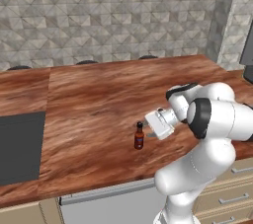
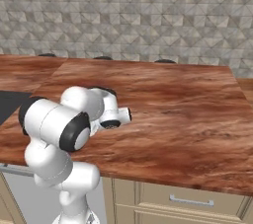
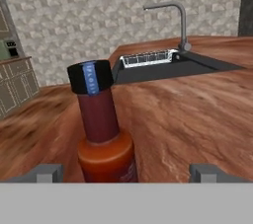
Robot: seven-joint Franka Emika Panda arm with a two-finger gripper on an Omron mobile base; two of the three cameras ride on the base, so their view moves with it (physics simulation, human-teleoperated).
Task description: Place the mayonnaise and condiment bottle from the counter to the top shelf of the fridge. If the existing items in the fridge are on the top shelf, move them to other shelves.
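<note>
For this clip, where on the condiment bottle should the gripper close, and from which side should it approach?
Probably the wide lower body of the condiment bottle, approached level from the side the gripper already faces. The bottle stands upright on the counter with nothing near it, and its narrow neck offers less surface. In the hand view it sits left of centre between the open fingertips, so shifting left first seems wise.

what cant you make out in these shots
- Condiment bottle: its base is cut off at the bottom of the hand view; its label is too small to read in the left base view.
- Gripper: in the right base view the arm's own body hides its fingers.
</note>
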